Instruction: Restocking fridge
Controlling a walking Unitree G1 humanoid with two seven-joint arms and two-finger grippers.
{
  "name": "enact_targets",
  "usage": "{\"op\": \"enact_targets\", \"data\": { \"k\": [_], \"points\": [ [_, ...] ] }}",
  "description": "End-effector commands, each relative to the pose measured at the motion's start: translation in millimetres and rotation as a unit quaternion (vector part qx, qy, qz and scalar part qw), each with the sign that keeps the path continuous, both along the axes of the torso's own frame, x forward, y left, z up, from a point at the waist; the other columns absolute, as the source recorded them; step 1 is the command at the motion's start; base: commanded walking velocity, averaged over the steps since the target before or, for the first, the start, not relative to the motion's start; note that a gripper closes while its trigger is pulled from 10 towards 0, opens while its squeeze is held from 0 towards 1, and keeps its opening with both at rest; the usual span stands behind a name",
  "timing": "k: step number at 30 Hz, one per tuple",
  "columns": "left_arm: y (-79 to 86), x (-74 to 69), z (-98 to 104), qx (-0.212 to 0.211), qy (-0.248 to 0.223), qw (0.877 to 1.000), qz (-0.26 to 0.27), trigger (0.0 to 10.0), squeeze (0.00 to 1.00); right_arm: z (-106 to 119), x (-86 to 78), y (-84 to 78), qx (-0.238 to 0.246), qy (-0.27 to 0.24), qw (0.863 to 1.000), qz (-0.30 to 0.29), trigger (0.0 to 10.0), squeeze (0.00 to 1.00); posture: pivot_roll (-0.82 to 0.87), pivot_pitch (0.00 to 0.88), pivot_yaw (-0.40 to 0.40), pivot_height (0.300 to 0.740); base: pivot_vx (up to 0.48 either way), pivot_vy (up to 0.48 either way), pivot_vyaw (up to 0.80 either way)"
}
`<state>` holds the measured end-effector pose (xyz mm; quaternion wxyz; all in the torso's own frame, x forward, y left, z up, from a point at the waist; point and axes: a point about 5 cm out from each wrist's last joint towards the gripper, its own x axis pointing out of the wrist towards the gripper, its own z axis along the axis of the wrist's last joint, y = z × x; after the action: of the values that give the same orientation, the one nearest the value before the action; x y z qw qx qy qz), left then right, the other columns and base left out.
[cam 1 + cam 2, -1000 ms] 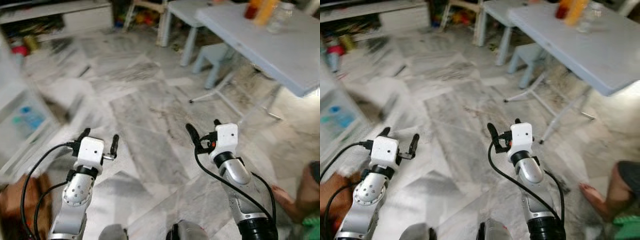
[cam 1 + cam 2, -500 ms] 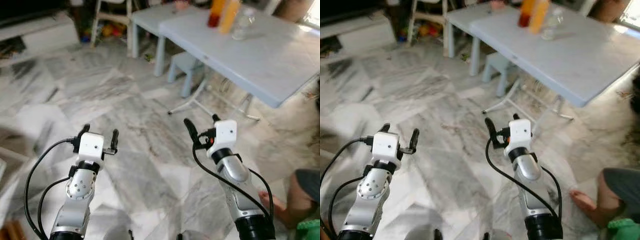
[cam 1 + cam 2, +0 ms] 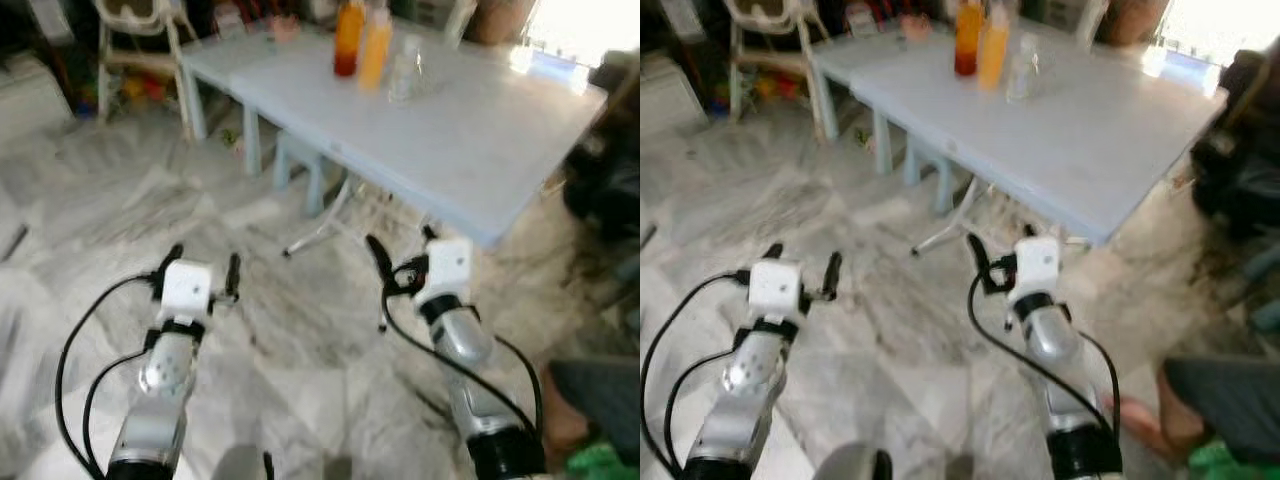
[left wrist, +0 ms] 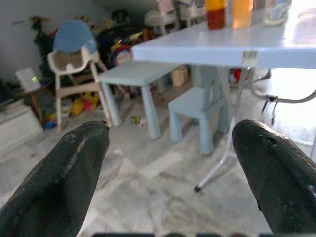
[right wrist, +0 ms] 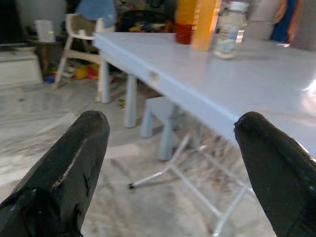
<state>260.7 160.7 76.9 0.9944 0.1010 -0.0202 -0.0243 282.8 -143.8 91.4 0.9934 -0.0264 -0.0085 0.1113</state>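
A grey-veined marble floor (image 3: 300,350) spreads out below the robot, with a cluttered play corner at the back of the room. The pale blue folding surface (image 3: 470,130) stands ahead and to the right, its metal legs crossing beneath it. A lower small blue table (image 4: 140,74) sits behind it, with a little blue stool (image 4: 195,111) tucked near the legs, and a white high chair (image 4: 74,59) stands farther back on the left. At the far end of the surface three bottles stand close together: a red-orange bottle (image 3: 966,38), a yellow-orange bottle (image 3: 992,45) beside it, and a clear bottle (image 3: 1022,70) next along. The left gripper (image 3: 203,272) hovers over the floor, fingers spread apart and empty. The right gripper (image 3: 398,258) is raised just short of the surface's near edge, its fingers also wide apart, holding nothing.
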Motion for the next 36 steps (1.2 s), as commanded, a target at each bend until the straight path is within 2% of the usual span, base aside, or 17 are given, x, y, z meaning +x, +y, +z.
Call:
{"op": "enact_targets", "data": {
  "k": [1, 7, 12, 16, 21, 36],
  "points": [
    [-7.7, 1.5, 2, -0.001, -0.005, 1.000, -0.009, 10.0, 0.00, 2, -0.1, -9.8, -0.013, -0.004, 1.000, -0.014, 10.0, 0.00, 0.04, 0.000, -0.038, 0.740, 0.442, 0.000, 0.00],
    [-6.4, -0.5, 4, -0.008, -0.013, 1.000, 0.005, 10.0, 0.00, 13, 0.9, -13.2, -0.028, -0.037, 0.999, -0.025, 10.0, 0.00, 0.04, 0.017, -0.045, 0.740, 0.442, 0.000, 0.00],
    [-2.6, -5.4, 0, -0.008, -0.005, 1.000, 0.017, 10.0, 0.00, 12, 0.5, -8.6, -0.021, -0.030, 0.999, -0.017, 10.0, 0.00, 0.04, 0.022, -0.041, 0.740, 0.425, 0.000, 0.00],
    [-1.1, -1.5, -1, -0.015, -0.001, 1.000, 0.023, 10.0, 0.00, 13, -2.4, -1.8, -0.032, -0.040, 0.999, 0.003, 10.0, 0.00, 0.04, 0.018, -0.036, 0.740, 0.375, 0.298, 0.00],
    [-3.4, 1.1, 1, -0.016, -0.005, 1.000, 0.017, 10.0, 0.00, 12, -2.8, -2.1, -0.030, -0.038, 0.999, -0.003, 10.0, 0.00, 0.04, 0.021, -0.034, 0.740, 0.336, 0.340, 0.00],
    [-14.9, -3.7, -8, -0.017, 0.012, 1.000, -0.005, 10.0, 0.00, 7, -8.0, -0.5, -0.028, -0.034, 0.999, -0.011, 10.0, 0.00, 0.03, 0.000, -0.017, 0.740, 0.323, 0.355, 0.00]
  ]
}}
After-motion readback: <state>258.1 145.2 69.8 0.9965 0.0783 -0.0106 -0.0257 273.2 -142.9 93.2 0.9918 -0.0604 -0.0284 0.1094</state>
